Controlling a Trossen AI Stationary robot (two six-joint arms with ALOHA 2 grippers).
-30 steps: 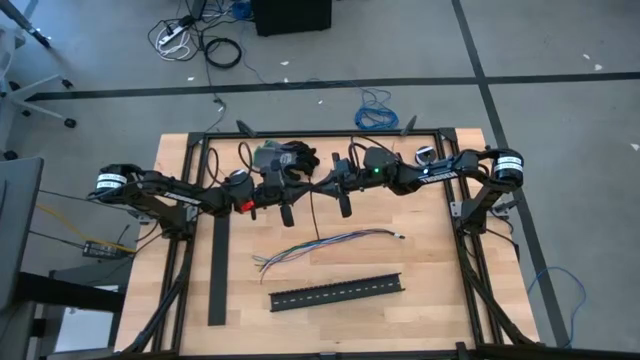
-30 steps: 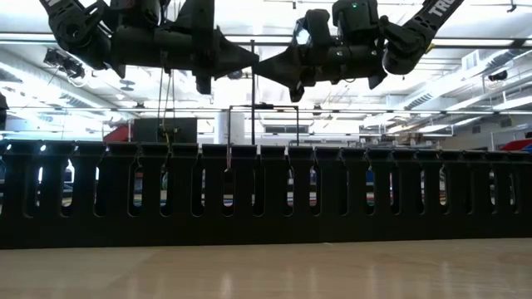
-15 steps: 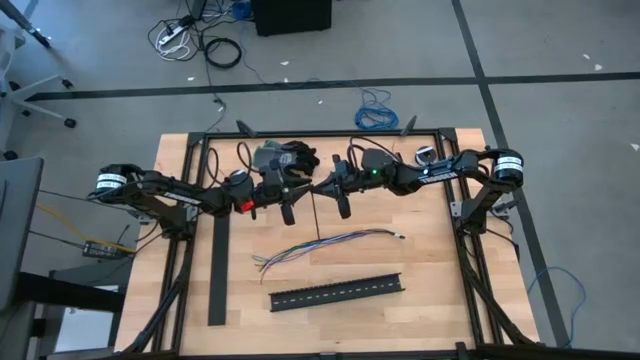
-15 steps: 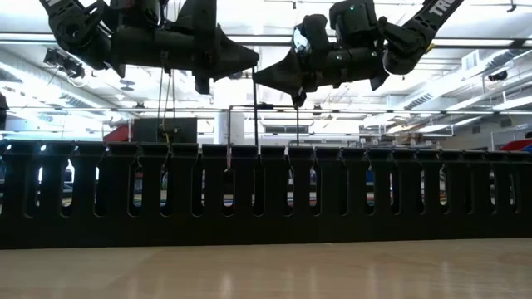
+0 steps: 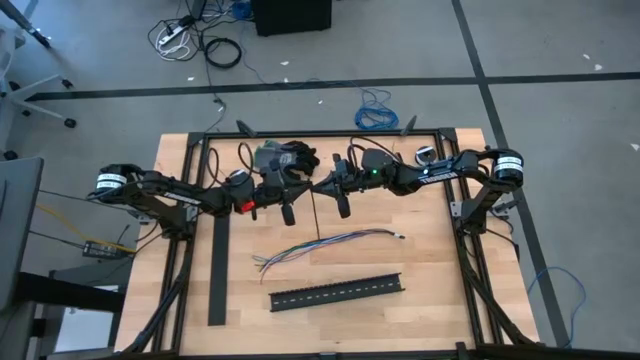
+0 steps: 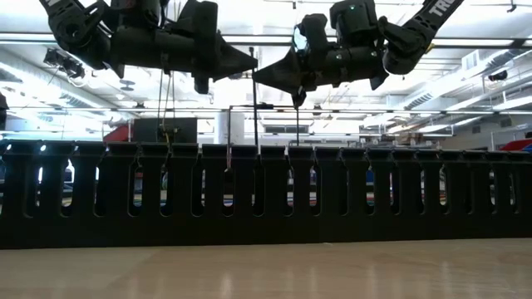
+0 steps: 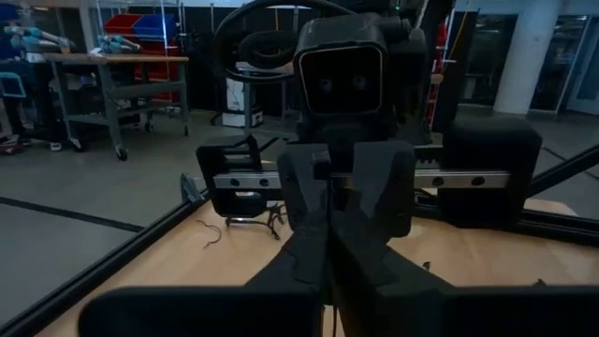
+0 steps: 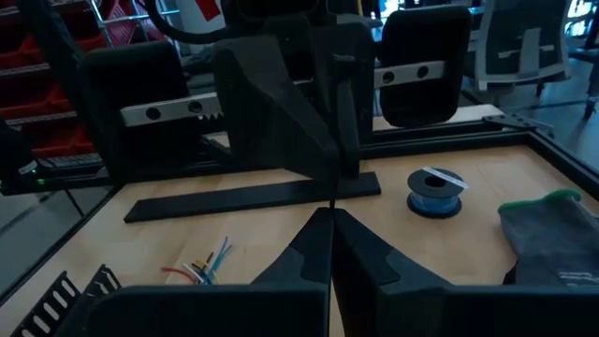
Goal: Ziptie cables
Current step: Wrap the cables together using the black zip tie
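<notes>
Both grippers, left gripper (image 5: 305,186) and right gripper (image 5: 318,185), meet mid-air near the worktop's (image 5: 430,290) far edge, each clamped on a zip tie (image 5: 316,212); next, looping it round the cables (image 5: 325,245).

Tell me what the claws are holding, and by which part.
A thin black zip tie, pinched near its top end, where the shut left claw and shut right claw meet tip to tip; the rest hangs free.

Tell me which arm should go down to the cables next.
Probably left. Both grippers, left gripper and right gripper, meet shut above the table, the zip tie hanging between; the cables splay toward the left.
</notes>
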